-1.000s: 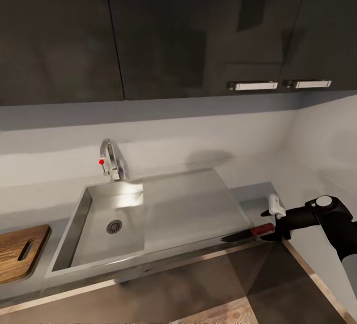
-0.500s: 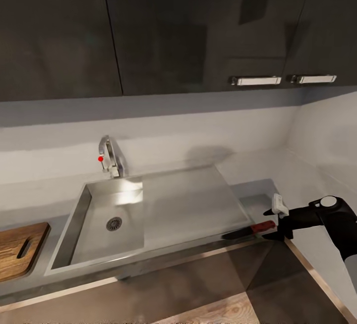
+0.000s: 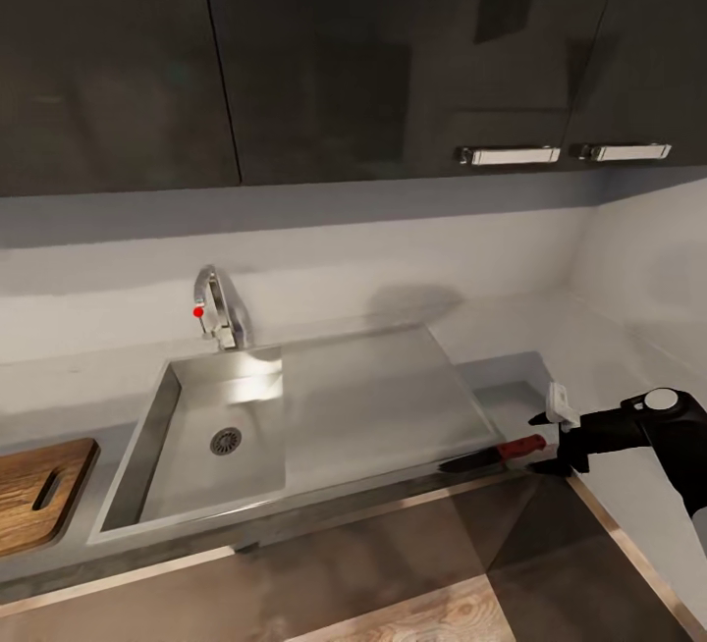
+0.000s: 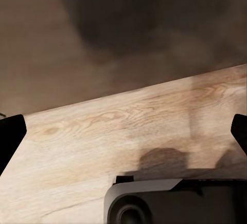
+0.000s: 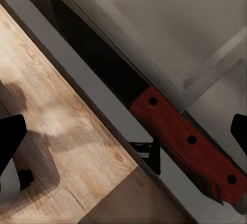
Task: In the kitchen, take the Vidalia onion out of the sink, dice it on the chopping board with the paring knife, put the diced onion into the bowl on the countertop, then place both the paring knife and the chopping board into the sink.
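So in the head view, the small red-handled paring knife with the dark pointed blade (image 3: 493, 455) is seen lying at the front right corner of the brushed-steel sink with its flat drainboard (image 3: 393, 406), blade resting on the steel edge, handle poking out over the smooth grey glossy countertop (image 3: 511, 382). The right gripper (image 3: 550, 444) is parked just beside the handle end with its fingers spread apart, nothing held. The brown wooden chopping board with the slot handle (image 3: 34, 495) is cut off at the picture's edge, well apart from the knife on the far side of the basin. The basin looks bare apart from the drain. In the left wrist view, light wood floor (image 4: 123, 126) is shown and the left gripper (image 4: 123, 131) fingertips sit wide apart at the picture's sides, so it's open and empty. In the right wrist view the knife (image 5: 154, 111) is seen close up, three rivets in the red handle, the blade tip visible at the top left and the handle's butt cut off. Handling guess: it's probably light and rigid, and the glossy handle may be a bit slippery, so it's best taken mid-handle, around the rivets, well clear of the blade.
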You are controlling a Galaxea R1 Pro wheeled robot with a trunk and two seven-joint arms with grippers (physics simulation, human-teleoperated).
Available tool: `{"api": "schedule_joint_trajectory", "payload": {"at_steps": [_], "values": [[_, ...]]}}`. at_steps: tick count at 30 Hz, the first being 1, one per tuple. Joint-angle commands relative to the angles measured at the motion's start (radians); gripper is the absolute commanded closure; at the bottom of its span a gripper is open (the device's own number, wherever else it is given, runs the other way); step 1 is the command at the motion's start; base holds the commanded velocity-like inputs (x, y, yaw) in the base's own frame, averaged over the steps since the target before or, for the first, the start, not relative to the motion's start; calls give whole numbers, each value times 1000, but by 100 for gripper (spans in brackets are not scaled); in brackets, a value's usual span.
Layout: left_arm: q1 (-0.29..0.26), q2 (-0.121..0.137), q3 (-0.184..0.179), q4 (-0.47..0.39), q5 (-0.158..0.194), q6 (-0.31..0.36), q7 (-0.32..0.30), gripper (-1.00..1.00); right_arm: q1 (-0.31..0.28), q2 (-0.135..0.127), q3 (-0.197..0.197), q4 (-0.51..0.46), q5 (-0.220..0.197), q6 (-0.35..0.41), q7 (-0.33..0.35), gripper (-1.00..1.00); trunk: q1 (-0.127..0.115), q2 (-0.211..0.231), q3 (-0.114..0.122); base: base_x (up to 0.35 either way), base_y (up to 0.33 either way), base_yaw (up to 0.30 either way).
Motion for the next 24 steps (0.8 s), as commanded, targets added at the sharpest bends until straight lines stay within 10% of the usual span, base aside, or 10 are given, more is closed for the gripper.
{"api": "schedule_joint_trajectory", "payload": {"at_steps": [1,7,24], "values": [[0,2,-8,-1,7,-1,9,-100,-1,-2,-12,-1,3,7,5,-100,1,-2,-2,0,0,0],[0,2,-8,0,7,0,9,-100,-1,-11,-74,-2,4,7,3,-100,1,-2,-2,0,0,0],[0,2,-8,1,8,0,9,-100,-5,-42,-89,-9,-3,12,-5,-100,1,-2,-2,0,0,0]]}}
